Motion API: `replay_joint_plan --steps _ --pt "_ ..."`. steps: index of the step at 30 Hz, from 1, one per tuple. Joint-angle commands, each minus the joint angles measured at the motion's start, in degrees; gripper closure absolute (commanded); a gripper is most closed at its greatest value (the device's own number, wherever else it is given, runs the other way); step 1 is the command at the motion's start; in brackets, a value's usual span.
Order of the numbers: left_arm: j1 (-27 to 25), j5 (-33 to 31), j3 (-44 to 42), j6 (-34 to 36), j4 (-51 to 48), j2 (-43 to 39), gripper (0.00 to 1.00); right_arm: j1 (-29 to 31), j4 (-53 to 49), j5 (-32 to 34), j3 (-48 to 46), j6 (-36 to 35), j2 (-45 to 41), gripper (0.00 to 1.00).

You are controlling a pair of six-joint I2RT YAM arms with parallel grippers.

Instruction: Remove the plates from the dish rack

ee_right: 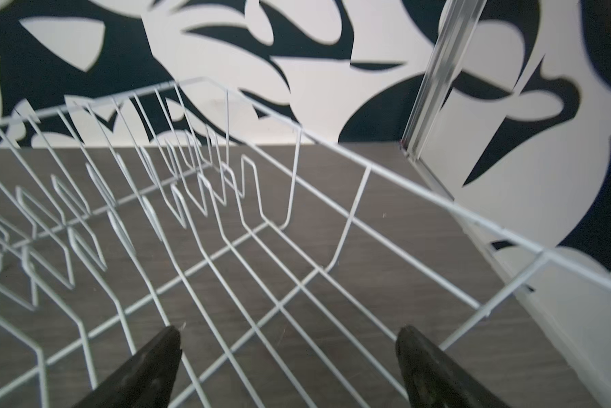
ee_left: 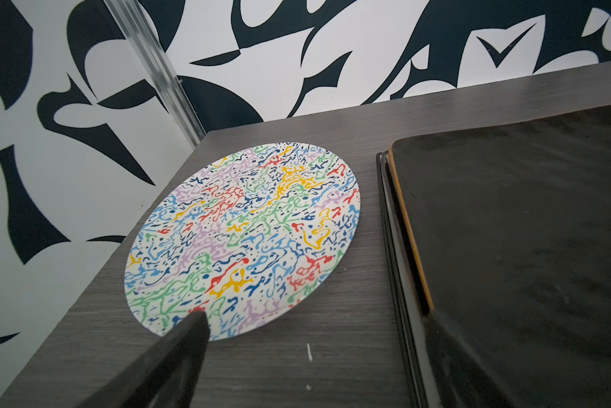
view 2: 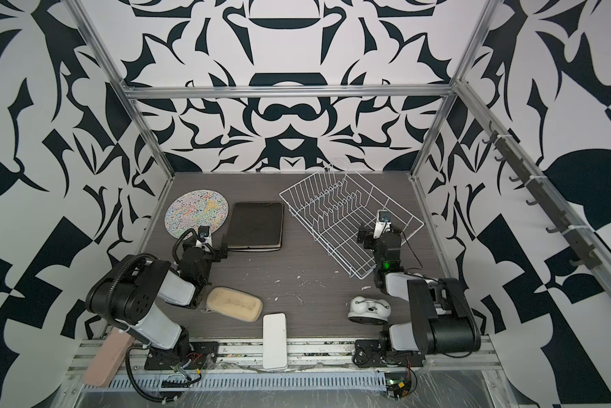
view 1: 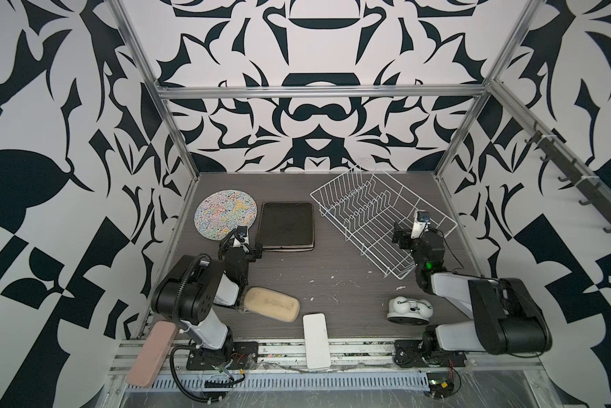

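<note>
Black-and-white swirling print covers the walls point(view 1: 314, 123) on three sides, braced by an aluminium frame point(view 1: 318, 92), and the grey wood-grain worktop point(view 1: 332, 261) is flecked with small white marks.

Towards the back left a round plate point(view 1: 225, 212) lies flat, glossy white with red, blue, green, yellow and lilac squiggles. Just beside it sit the dark square plates point(view 1: 286, 224), stacked flat with rounded corners. In the left wrist view the top one shows a matt brown-black face and an ochre edge.

To the right, well apart from them, the white wire dish rack point(view 1: 378, 215) stands askew, its rows of bent prongs upright.

The left pincer point(ee_left: 318, 328) gapes wide, one tip over the round plate's rim, the other over the stack's edge. Whether either tip touches, I cannot tell. The right pincer point(ee_right: 290, 333) is spread wide above the rack's floor wires, gripping nothing.

Near the front lie a beige oblong sponge point(view 1: 272, 303), a smooth white block point(view 1: 316, 341) and a pink block point(view 1: 152, 353).
</note>
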Motion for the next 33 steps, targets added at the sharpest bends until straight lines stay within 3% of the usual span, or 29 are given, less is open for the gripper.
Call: replay_joint_plan --steps 1,4,10,13,33 --pt "0.16 0.6 0.77 0.09 2.61 -0.06 0.01 0.09 2.9 -0.59 -1.01 1.21 4.2 0.01" --pt "0.19 0.64 0.83 0.09 2.39 -0.15 0.01 0.72 9.03 0.02 -2.64 0.53 6.82 0.01" --pt "0.27 0.6 0.95 0.09 2.17 -0.15 0.01 0.95 0.51 1.59 1.2 0.81 6.25 0.01" --pt "0.23 0.6 0.97 0.14 2.18 -0.15 0.01 0.99 0.56 -1.19 1.46 -0.48 6.59 0.01" --pt "0.27 0.6 0.88 0.1 2.22 -0.24 0.01 1.4 0.3 -2.34 1.69 -1.63 6.75 0.01"
